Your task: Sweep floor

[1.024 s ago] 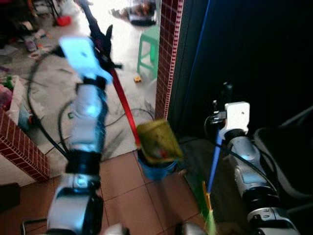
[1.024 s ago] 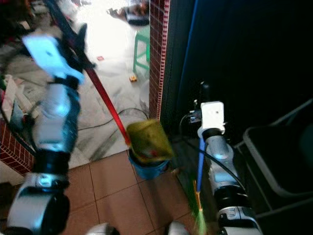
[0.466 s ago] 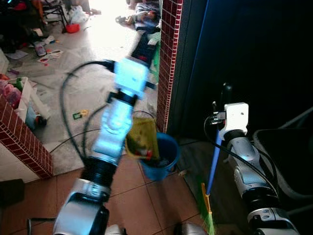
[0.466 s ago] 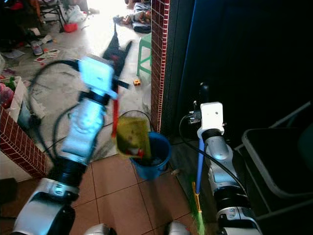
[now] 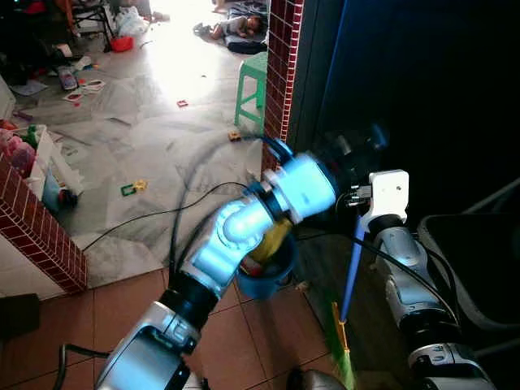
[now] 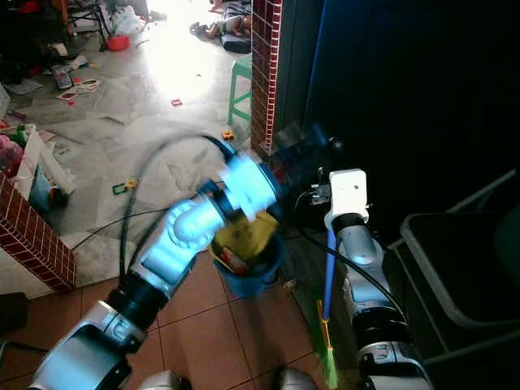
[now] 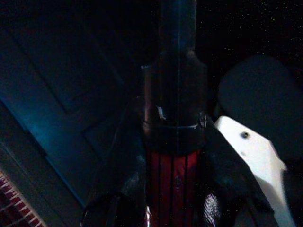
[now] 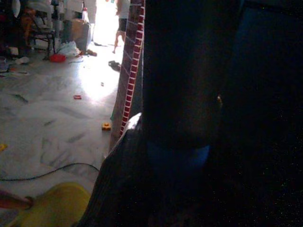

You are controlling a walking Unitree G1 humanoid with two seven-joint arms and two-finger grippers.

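**Inspector:** Fingers first, left to right.

**Assistant:** The left gripper (image 7: pixel 175 189) has its two black fingers (image 7: pixel 128 179) closed tight on the red ribbed handle (image 7: pixel 173 177) of the yellow dustpan (image 6: pixel 244 231). The left arm reaches across toward the dark doorway, blurred. The right gripper (image 8: pixel 180 156) has its fingers clamped round the blue broom handle (image 5: pixel 354 260), upright beside the right arm.

**Inspector:** Where do the task items sit?

**Assistant:** The dustpan hangs tilted over the rim of the blue bucket (image 5: pixel 264 280), which stands on the brown floor tiles (image 5: pixel 114 309) just beside the red brick pillar (image 5: pixel 280 65). The green bristles (image 5: pixel 343 361) rest at the lower edge of the tiles, near the robot's feet. Scattered litter (image 5: pixel 130 188) lies on the grey floor beyond, with a green stool (image 5: pixel 256 81) further back.

**Inspector:** Handling?

**Assistant:** In my judgement, the broom is light and stiff in the shaft, soft at the bristles; a hold well up the shaft suits sweeping. The pan looks like light plastic, best held by its ribbed handle; it may swing.

**Inspector:** Markings?

**Assistant:** No legible writing or brand.
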